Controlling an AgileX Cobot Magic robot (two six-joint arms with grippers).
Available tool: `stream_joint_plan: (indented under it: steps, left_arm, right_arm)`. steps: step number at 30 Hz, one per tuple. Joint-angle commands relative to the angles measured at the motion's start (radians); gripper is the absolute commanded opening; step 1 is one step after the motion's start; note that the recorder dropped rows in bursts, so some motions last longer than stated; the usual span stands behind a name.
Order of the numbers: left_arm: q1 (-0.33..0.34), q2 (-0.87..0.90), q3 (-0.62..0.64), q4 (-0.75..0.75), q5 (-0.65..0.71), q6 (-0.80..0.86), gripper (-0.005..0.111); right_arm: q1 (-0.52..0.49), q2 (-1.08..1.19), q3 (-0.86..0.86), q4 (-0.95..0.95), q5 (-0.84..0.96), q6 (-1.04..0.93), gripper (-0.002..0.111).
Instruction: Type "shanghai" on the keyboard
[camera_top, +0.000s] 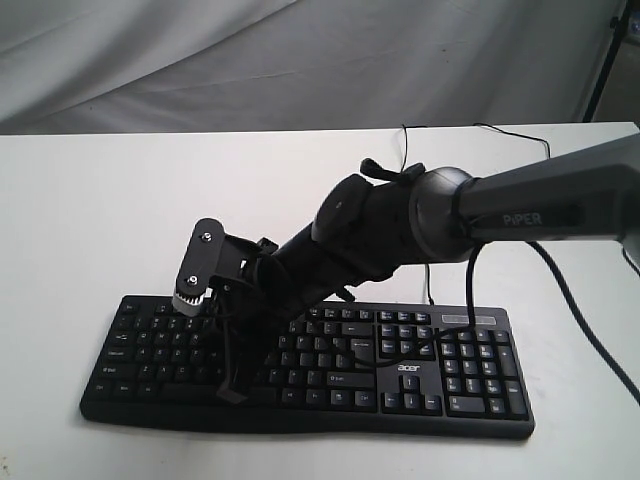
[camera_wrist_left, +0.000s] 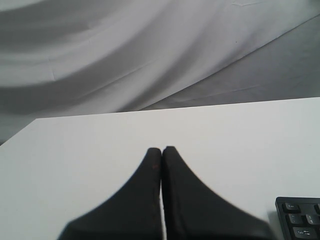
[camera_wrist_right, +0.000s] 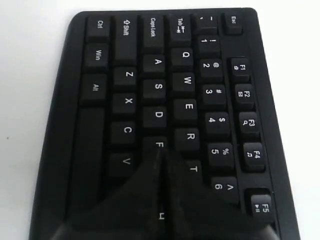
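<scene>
The right hand (camera_wrist_right: 161, 156), fingers pinched shut into one blunt point, hangs at the F key (camera_wrist_right: 156, 143) on the left half of the keyboard (camera_top: 470, 380), which lies at the front of the white worktop (camera_top: 120, 200). A slightly skewed descent could catch a neighbouring key too and type a wrong letter. Off past the keyboard's corner, the left hand (camera_wrist_left: 161, 150), likewise closed, hovers over the worktop.

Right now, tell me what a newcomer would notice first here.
The dark right arm stretches in from the right over the black keyboard, its shut right gripper pointing down at the F key. The left gripper, also shut, hangs over the white table.
</scene>
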Motion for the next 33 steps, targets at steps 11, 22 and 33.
stream_joint_plan:
  steps: [11, 22, 33]
  left_arm:
    - [-0.004, 0.003, 0.005, -0.001, -0.004, -0.003, 0.001]
    - [-0.004, 0.003, 0.005, -0.001, -0.004, -0.003, 0.001]
    - [-0.004, 0.003, 0.005, -0.001, -0.004, -0.003, 0.001]
  right_arm:
    - [-0.001, 0.018, -0.008, 0.049, 0.005, -0.056, 0.000]
    - [-0.001, 0.018, -0.008, 0.035, 0.011, -0.057, 0.000]
    - [-0.001, 0.018, -0.008, 0.024, 0.011, -0.057, 0.000]
